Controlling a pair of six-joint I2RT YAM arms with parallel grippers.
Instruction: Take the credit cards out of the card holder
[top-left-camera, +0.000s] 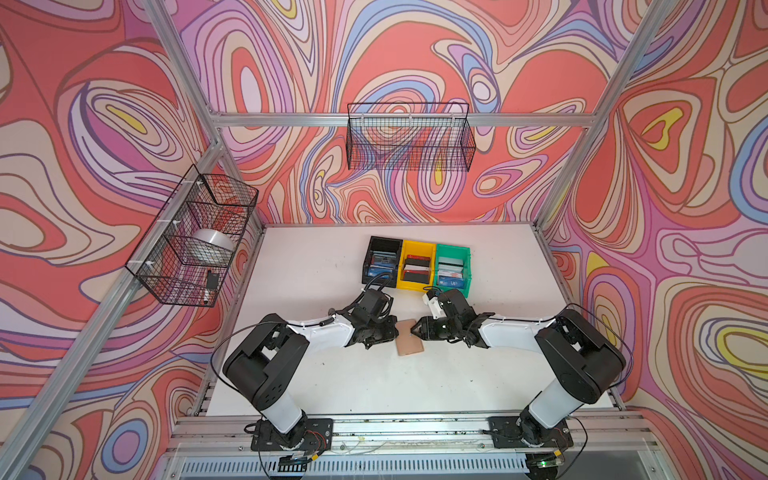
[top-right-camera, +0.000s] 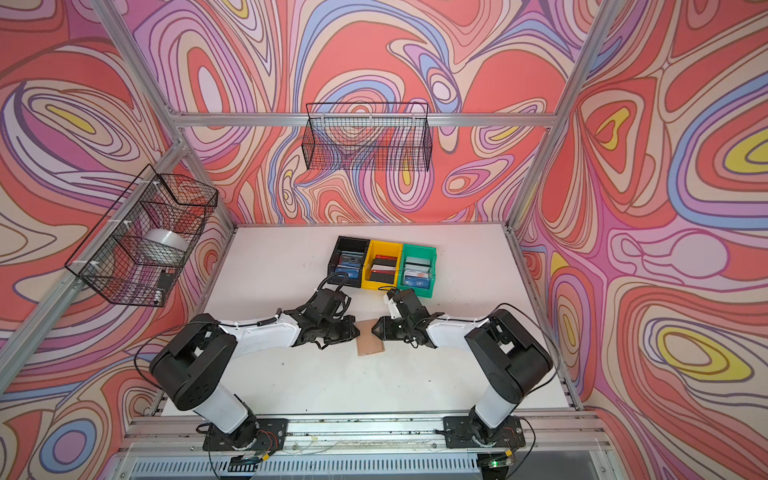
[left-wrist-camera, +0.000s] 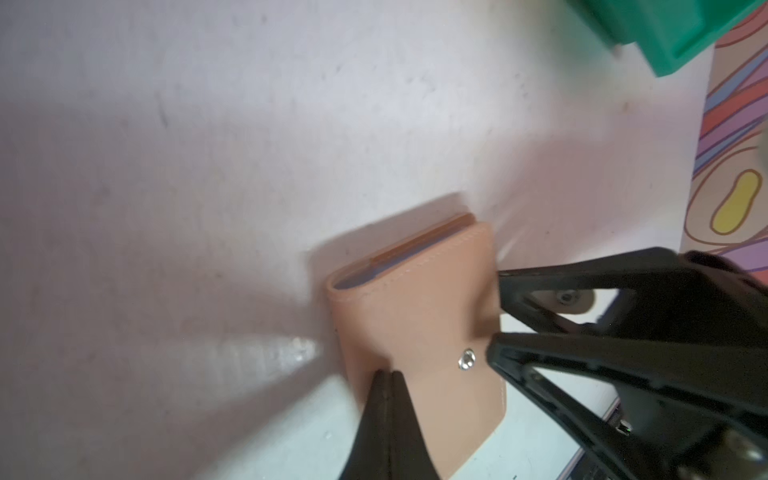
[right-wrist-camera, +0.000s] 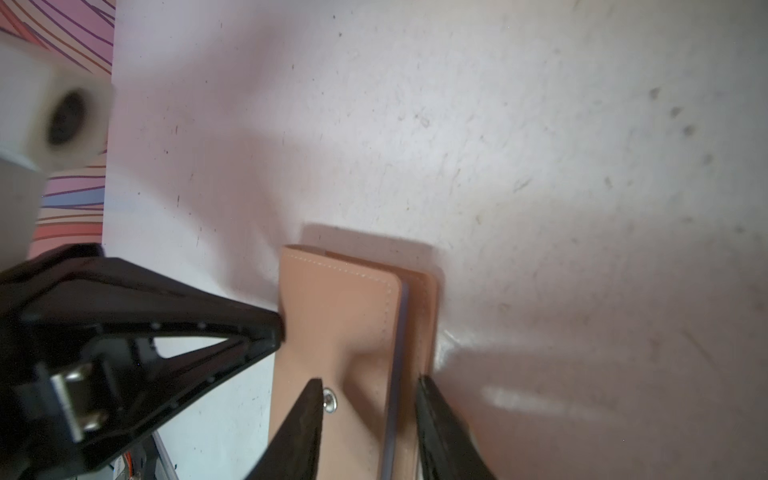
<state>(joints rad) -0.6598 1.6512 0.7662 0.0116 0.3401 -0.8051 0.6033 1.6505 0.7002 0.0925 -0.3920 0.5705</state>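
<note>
The tan-pink card holder (top-left-camera: 409, 343) (top-right-camera: 369, 343) lies closed and flat on the white table between both grippers. The pale blue edges of its sleeves show along the open side (right-wrist-camera: 395, 365). The credit cards are hidden inside it. My left gripper (top-left-camera: 397, 331) (top-right-camera: 358, 330) (left-wrist-camera: 386, 372) is shut, with its tips resting on the holder's (left-wrist-camera: 415, 307) left edge. My right gripper (top-left-camera: 412, 330) (top-right-camera: 375, 327) (right-wrist-camera: 369, 380) stands open astride the holder's (right-wrist-camera: 332, 316) right side. One fingertip (right-wrist-camera: 316, 386) sits beside the silver snap (right-wrist-camera: 330, 401), the other at the outer edge by the table.
Black (top-left-camera: 384, 243), yellow (top-left-camera: 417, 246) and green (top-left-camera: 454, 249) bins holding cards stand in a row just behind the grippers. A wire basket (top-left-camera: 409, 137) hangs on the back wall and another (top-left-camera: 195, 237), holding a tape roll, hangs on the left frame.
</note>
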